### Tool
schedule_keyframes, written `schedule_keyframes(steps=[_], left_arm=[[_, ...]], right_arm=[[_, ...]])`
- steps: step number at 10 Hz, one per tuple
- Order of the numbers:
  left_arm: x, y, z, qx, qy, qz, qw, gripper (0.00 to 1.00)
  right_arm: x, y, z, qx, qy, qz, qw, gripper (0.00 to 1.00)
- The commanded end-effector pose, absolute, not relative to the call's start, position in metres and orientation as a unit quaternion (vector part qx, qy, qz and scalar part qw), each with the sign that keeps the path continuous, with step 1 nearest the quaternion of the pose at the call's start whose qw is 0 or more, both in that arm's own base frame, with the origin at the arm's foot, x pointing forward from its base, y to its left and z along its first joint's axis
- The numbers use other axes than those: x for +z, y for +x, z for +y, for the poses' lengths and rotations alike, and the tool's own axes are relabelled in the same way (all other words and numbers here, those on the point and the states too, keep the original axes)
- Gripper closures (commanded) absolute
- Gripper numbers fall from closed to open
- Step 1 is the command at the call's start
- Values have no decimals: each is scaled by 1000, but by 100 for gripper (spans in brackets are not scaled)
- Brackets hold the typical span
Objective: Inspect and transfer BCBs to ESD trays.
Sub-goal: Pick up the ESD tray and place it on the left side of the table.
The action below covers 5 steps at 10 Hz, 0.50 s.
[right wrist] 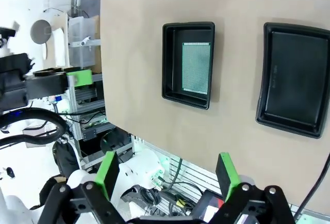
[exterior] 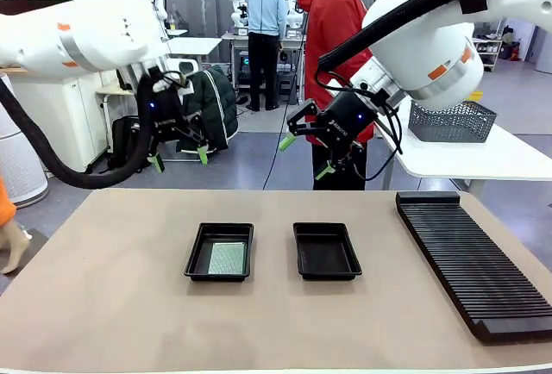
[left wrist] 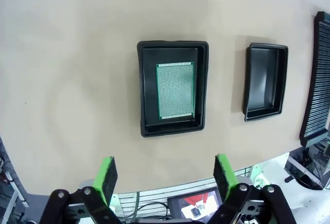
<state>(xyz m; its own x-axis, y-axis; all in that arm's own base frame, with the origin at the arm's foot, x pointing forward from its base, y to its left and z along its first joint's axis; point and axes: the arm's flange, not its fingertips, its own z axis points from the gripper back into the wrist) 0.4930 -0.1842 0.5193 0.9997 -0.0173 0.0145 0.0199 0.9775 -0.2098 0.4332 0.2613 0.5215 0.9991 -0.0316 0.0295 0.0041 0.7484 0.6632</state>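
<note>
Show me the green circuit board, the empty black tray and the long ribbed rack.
Thin green rectangular circuit board (left wrist: pixel 175 90), left wrist view, centre of its face.
Empty shallow black plastic tray (exterior: pixel 326 253), front view, bare floor.
Long black ribbed rack (exterior: pixel 474 262), front view, middle ribs.

BCB (exterior: pixel 228 258) in left tray (exterior: pixel 197 258) — right tray (exterior: pixel 326 255) beside, rack (exterior: pixel 470 258) rightmost

Both are just hanging up in the air atm. The left arm (exterior: pixel 78 38) comes in from the left side, and the left gripper (exterior: pixel 179 160) points pretty much straight down, jaws spread wide with nothing in them. The right arm (exterior: pixel 423 46) reaches in from the right with its wrist tilted. The right gripper (exterior: pixel 305 157) is angled down and leftward, jaws wide apart too, empty.
</note>
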Motion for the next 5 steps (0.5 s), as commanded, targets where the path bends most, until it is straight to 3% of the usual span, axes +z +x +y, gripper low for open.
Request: schedule_keyframes(steps=[1,5], left_arm=[[500,501,-195,2,-75,-18,997,0],[458,507,-211,-1,-48,-19,999,0]], right_arm=[[508,430,249,-7,379,-25,925,0],[498,427,228,-14,391,-28,920,0]])
